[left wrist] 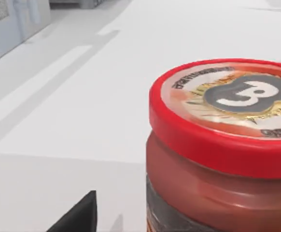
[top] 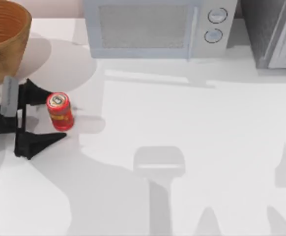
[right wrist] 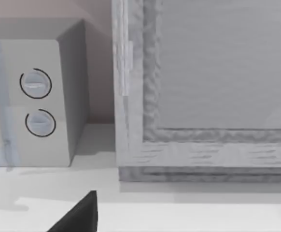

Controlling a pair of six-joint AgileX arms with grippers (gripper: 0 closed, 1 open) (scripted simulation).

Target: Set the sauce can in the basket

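Red and glossy, the sauce can stood upright on the white desk near its left side, a small cylinder with a yellow-orange label band and a silver-grey round top ringed in red. The left gripper reached in from the left edge, its two black wedge-shaped fingers spread wide, one on each side of the can and neither touching it, so it held nothing. In the left wrist view the can sat very close, its lid printed with a dark emblem. The woven wicker basket, tan-brown with a ribbed orange-brown inside, sat at the far left corner, near the can but apart from it. A pale grey microwave with two round dials stood along the back edge, beside a grey textured cabinet. Bare smooth desk stretched open to the right, crossed by soft shadows. I could not tell the right gripper's state.
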